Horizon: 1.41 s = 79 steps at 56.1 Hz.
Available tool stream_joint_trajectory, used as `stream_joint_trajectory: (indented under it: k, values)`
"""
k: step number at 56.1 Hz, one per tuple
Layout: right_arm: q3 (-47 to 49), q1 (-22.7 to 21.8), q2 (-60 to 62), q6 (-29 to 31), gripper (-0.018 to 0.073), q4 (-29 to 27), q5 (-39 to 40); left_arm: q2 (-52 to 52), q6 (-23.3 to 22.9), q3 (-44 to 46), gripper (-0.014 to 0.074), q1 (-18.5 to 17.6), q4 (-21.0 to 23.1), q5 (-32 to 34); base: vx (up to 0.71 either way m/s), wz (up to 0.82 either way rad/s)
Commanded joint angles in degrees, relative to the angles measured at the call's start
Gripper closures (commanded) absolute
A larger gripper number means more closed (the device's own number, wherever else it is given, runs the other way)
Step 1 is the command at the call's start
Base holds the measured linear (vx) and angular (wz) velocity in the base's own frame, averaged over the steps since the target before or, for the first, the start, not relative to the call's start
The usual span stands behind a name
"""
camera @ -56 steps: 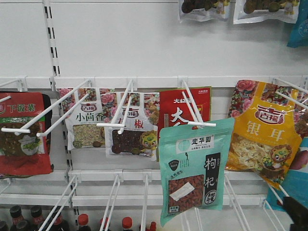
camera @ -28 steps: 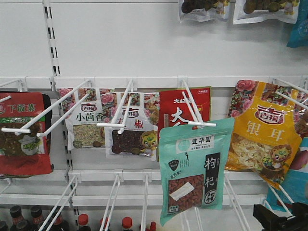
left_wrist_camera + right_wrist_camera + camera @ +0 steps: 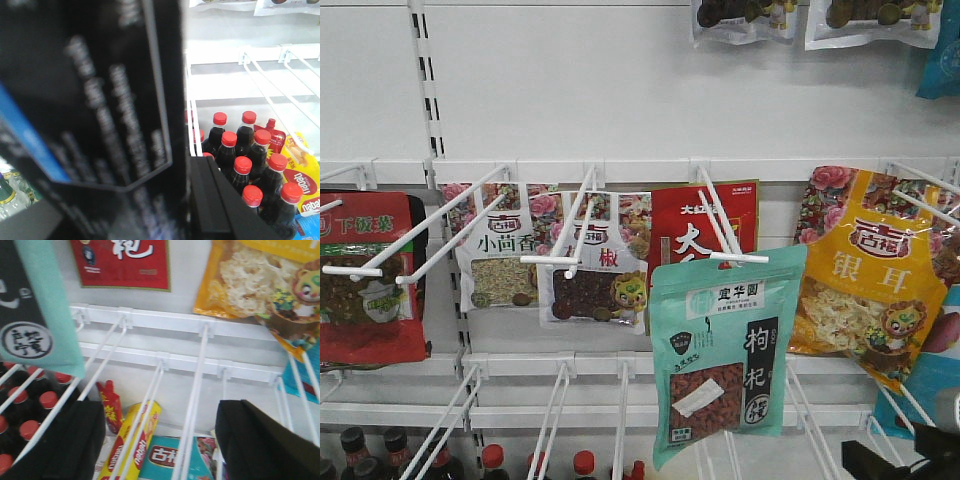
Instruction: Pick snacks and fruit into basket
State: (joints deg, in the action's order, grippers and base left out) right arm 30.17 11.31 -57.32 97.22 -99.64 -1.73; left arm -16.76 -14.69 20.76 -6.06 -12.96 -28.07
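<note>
White store shelf wall (image 3: 620, 90) with hooks (image 3: 735, 255). Right gripper (image 3: 160, 440) sits below-right of teal pouch (image 3: 725, 355), jaws wide apart, empty. Left gripper (image 3: 210, 205) jaws: cannot tell, view blurred. Best to rise, pinch pouch's lower edge, slide it outward off its hook.

A white metal wall shelf (image 3: 620, 90) with white wire pegs (image 3: 450, 225) carries a red glossy plastic pouch (image 3: 370, 290) at left, a teal glossy plastic pouch (image 3: 725, 350) at centre and a yellow glossy plastic pouch (image 3: 865, 275) at right. Dark red-capped bottles (image 3: 240, 160) stand on its lower level.
</note>
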Motion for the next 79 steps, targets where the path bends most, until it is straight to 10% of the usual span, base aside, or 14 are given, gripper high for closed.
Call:
stream_joint_trajectory:
  k: [1,19,59,79]
  values:
    - [2.0,-3.3,-0.3,1.2,0.0044,0.1,-9.4,-0.3,0.0,2.1,0.0398,0.0,-0.5,5.1,0.00,0.00]
    - [3.1,-22.2,-7.1,1.2,0.0043,1.3,-38.6,-0.3,0.0,2.1,0.0398,0.0,-0.5,5.1,0.00,0.00]
    - [15.9,-22.5,-25.5,14.3,-0.0035,-1.2,-58.4,-0.3,0.0,2.1,0.0398,0.0,-0.5,5.1,0.00,0.00]
    - [24.6,-22.5,-31.2,7.6,-0.0035,5.0,-69.1,-0.3,0.0,2.1,0.0398,0.0,-0.5,5.1,0.00,0.00]
